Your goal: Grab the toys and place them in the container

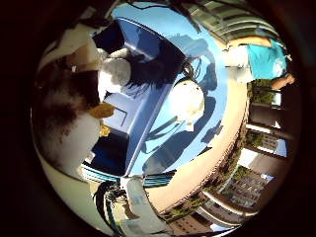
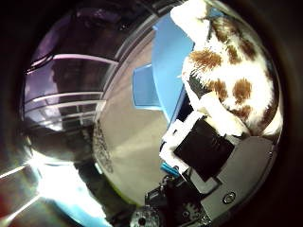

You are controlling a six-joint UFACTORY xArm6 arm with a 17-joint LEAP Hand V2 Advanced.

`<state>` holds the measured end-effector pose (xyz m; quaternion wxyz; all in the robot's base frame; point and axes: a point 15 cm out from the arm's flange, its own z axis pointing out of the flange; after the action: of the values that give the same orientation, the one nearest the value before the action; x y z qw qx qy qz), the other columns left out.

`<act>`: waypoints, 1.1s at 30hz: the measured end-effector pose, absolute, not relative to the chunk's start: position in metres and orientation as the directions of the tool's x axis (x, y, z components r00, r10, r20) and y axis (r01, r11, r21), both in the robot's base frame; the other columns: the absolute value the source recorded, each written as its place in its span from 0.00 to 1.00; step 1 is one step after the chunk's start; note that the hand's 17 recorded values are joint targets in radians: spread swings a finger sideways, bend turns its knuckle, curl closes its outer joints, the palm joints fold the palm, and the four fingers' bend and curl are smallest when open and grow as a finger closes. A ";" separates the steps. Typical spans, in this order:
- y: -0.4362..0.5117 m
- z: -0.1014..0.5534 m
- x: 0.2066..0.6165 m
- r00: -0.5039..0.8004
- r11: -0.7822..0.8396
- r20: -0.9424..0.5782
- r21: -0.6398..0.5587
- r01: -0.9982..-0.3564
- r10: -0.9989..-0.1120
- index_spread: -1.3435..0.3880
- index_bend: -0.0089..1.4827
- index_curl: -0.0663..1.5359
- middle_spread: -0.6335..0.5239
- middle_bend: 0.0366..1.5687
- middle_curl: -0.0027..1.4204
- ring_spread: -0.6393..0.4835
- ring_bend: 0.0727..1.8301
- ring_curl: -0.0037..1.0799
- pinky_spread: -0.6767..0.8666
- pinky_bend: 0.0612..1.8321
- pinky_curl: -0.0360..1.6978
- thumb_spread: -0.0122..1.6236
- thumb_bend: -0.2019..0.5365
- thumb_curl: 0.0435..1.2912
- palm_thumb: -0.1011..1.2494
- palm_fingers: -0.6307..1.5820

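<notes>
**Plush toy in hand above the bin; second toy on the bench**

Item 1, plush toy [image 2: 232, 80]: white with brown patches, an orange beak showing in the little-finger view. It fills much of both palm views, so I take it to be close against the palm. The hand [image 2: 203, 151] has white and black parts pressed up against it; I judge the fingers curled round it, though the grip is only partly in view.

Item 2, bin [image 1: 143, 54]: dark blue, open-topped, standing on the blue bench [image 1: 197, 138]. It lies just beyond the held toy. A pale object [image 1: 116, 71] sits at or over its interior; I cannot tell whether that is a toy already inside or part of the hand.

Item 3, round toy [image 1: 187, 101]: white, resting on the bench just beside the bin, outside it.

Status: I judge one toy near deposit but not yet released; the round toy left to fetch.
</notes>
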<state>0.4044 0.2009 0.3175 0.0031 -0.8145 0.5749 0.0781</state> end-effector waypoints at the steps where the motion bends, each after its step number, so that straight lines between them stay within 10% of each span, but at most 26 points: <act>1: 0.198 0.319 0.401 0.325 -0.338 -0.131 0.097 -0.936 -0.937 0.27 0.29 0.90 0.39 0.72 0.67 0.51 0.80 0.69 0.53 0.80 0.56 0.70 0.22 0.52 0.66 0.55; 6: 0.179 0.328 0.376 0.328 -0.350 -0.134 0.201 -0.915 -0.935 0.36 0.13 0.79 0.46 0.44 0.52 0.67 0.58 0.57 0.61 0.71 0.52 0.71 0.23 0.46 0.63 0.20; 13: 0.172 0.370 0.376 0.382 -0.407 -0.158 0.186 -0.894 -0.911 0.49 0.07 0.57 0.58 0.17 0.34 0.82 0.33 0.34 0.71 0.51 0.39 0.71 0.24 0.39 0.62 0.21; 33: 0.059 0.426 0.433 0.289 -0.298 -0.104 0.077 -0.952 -0.952 0.63 0.12 0.29 0.61 0.11 0.26 0.83 0.21 0.28 0.75 0.34 0.25 0.70 0.24 0.33 0.63 0.30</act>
<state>0.4330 0.0592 0.4260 0.0000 -0.8028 0.5927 0.0650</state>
